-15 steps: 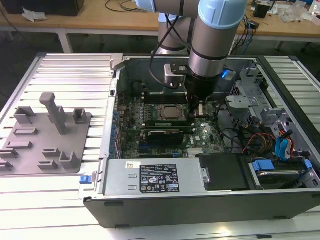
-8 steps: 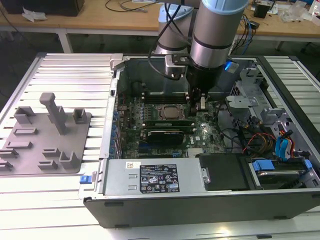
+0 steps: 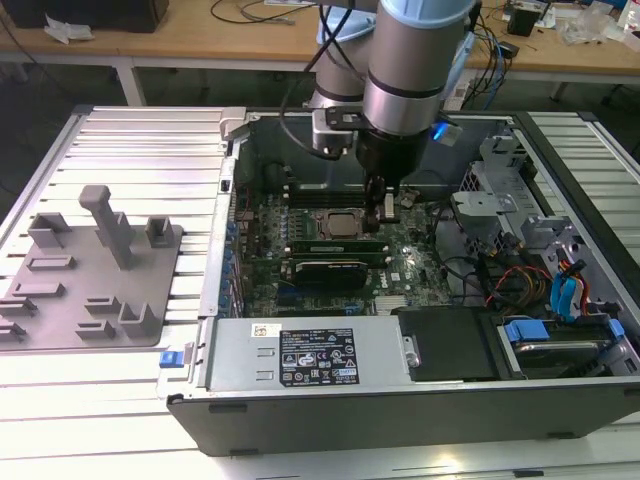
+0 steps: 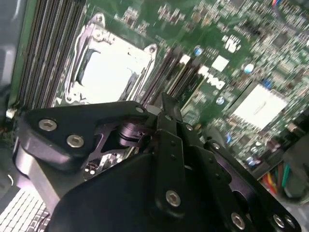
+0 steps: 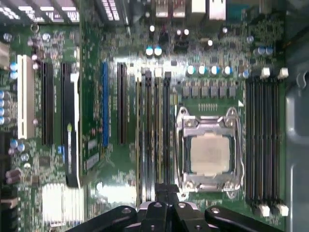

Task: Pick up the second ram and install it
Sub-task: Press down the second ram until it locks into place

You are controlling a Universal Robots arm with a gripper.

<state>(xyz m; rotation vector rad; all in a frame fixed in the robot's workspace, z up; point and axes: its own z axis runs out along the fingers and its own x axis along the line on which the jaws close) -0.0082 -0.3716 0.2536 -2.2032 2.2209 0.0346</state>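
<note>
The big grey and silver robot arm (image 3: 403, 85) points straight down, and its black metal gripper (image 3: 381, 212) has its fingers pressed close together

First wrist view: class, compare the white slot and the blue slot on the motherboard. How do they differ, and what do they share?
Colour: the white slot is pale, while the blue slot is bright blue.
Width: the white slot looks broader and the blue slot thinner.
Position: the blue slot lies nearer the CPU socket, and the white slot lies farther from it.
Shared: both are long, straight and parallel on the motherboard.
</note>
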